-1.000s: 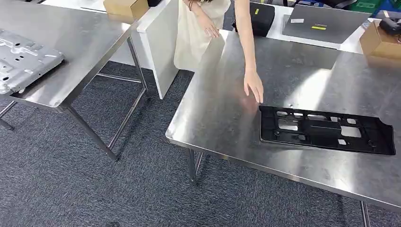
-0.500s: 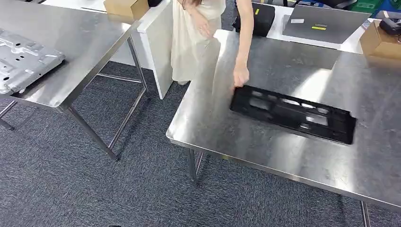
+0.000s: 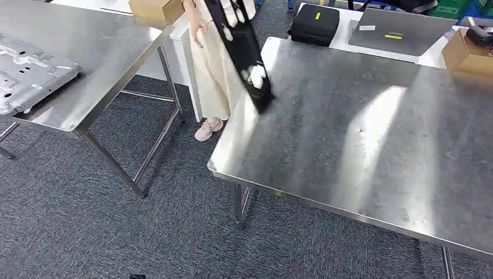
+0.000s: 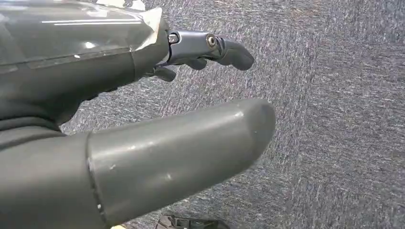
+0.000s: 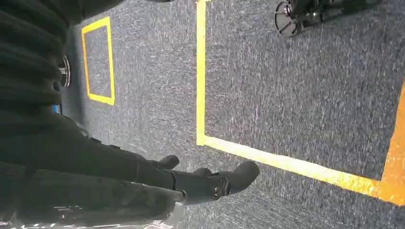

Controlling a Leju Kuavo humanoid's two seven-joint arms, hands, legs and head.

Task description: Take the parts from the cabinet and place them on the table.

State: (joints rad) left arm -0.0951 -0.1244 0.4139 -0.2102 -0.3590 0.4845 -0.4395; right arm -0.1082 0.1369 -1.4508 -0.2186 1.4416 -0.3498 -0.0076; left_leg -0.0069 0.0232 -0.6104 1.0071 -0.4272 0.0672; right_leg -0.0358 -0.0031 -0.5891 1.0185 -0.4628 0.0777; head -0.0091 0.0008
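Observation:
A person in cream clothes (image 3: 212, 70) stands at the far left corner of the right steel table (image 3: 360, 133) and holds a long black plastic part (image 3: 244, 52) upright, lifted off the tabletop. A grey metal part (image 3: 29, 72) lies on the left steel table (image 3: 99, 58). My left hand (image 4: 143, 109) hangs over grey carpet, its fingers apart and holding nothing. My right hand (image 5: 143, 186) also hangs over the carpet, its fingers stretched out with nothing in them.
Cardboard boxes (image 3: 152, 9) (image 3: 468, 52), a black bag (image 3: 317, 23) and a grey case (image 3: 398, 29) sit behind the tables. A carpeted aisle runs between the two tables. Yellow floor tape (image 5: 200, 71) marks the carpet under my right hand.
The person slid the black part across the right table, then lifted it off and stepped left with it held upright. The tabletop now bears nothing.

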